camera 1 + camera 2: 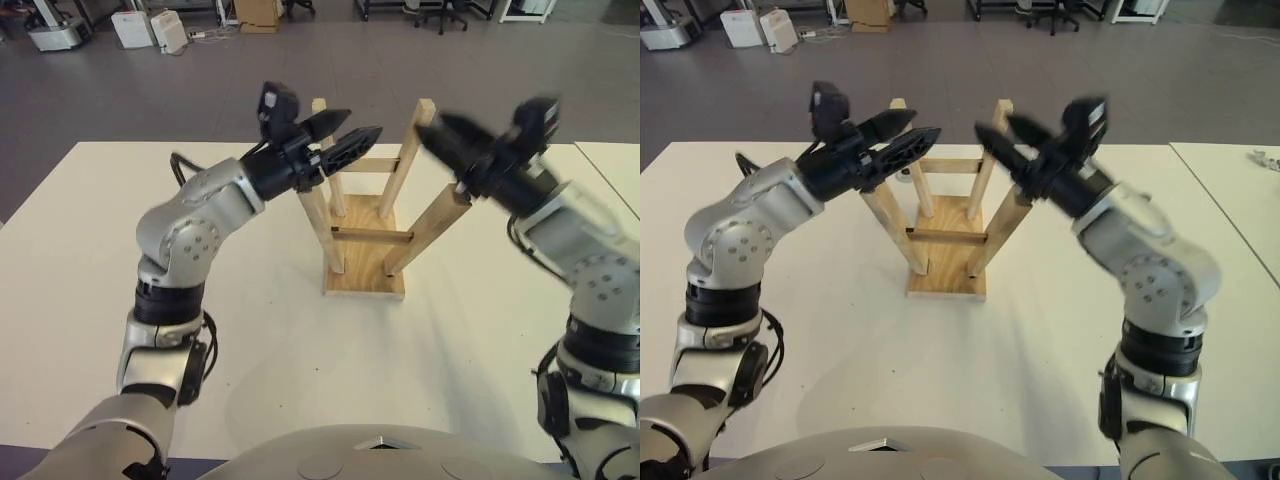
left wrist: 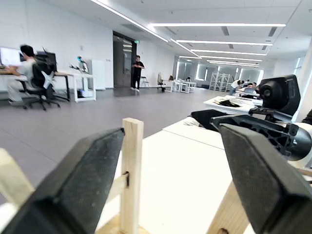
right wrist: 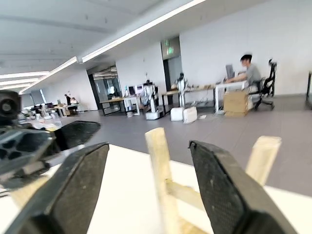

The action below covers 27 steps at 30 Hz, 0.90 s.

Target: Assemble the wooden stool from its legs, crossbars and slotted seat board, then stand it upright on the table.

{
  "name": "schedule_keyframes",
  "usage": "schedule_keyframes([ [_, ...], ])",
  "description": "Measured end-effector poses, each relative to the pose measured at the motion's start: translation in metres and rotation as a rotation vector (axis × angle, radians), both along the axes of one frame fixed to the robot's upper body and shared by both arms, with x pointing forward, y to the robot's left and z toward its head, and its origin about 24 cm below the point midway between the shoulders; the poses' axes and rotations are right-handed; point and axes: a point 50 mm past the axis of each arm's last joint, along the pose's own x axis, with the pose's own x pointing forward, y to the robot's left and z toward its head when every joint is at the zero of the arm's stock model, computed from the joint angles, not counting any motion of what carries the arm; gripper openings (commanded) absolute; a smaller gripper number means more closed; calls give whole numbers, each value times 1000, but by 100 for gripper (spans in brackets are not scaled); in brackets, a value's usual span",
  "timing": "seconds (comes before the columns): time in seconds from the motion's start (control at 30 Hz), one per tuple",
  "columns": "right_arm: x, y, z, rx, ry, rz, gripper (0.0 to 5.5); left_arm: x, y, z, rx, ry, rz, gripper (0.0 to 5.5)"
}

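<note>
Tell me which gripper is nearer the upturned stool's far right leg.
Right. The right gripper, open, is at the top of that far right leg; the left gripper is over the stool, on its opposite side.

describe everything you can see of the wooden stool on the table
The stool is pale, unpainted wood and looks put together. It is upside down: the flat seat board lies on the white table, and four legs splay upward, joined by thin crossbars. The left claw is open by the leg tops on the left side, the right claw open by those on the right. Whether either touches the wood can't be told.
</note>
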Motion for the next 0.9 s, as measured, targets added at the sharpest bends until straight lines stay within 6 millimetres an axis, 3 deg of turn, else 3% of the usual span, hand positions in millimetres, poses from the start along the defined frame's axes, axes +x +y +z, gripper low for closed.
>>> schedule_keyframes([
  [0.1,0,-1,-2,18,-16,8,307,5,3,-6,-19,-17,16,357],
  [0.17,1,-2,-2,32,-27,39,307,12,-8,1,-55,11,24,357],
  [0.23,4,1,2,81,-36,75,307,14,-29,18,-132,39,-26,357],
  [0.3,10,-7,6,156,-19,60,307,8,-34,46,-208,-4,-80,357],
  [0.4,24,-35,19,222,-41,-18,307,0,2,78,-273,-89,-12,357],
  [0.5,46,-48,-16,19,60,-107,307,-2,38,85,-224,-128,112,357],
  [0.53,50,-41,-41,-104,122,-58,307,-3,53,81,-207,-123,164,357],
  [0.6,31,-12,-102,-209,291,194,307,-3,92,54,-131,-24,308,357],
  [0.67,4,18,-107,-166,290,400,307,-9,123,29,40,28,455,357],
  [0.73,-21,44,-110,-158,267,488,307,-20,155,2,122,128,570,357],
  [0.77,-33,44,-116,-192,276,451,307,-31,174,-15,193,190,644,357],
  [0.83,-53,15,-130,-272,351,306,307,-60,199,-54,392,331,712,357],
  [0.9,-76,-30,-139,-340,451,223,307,-94,185,-89,636,413,526,357],
])
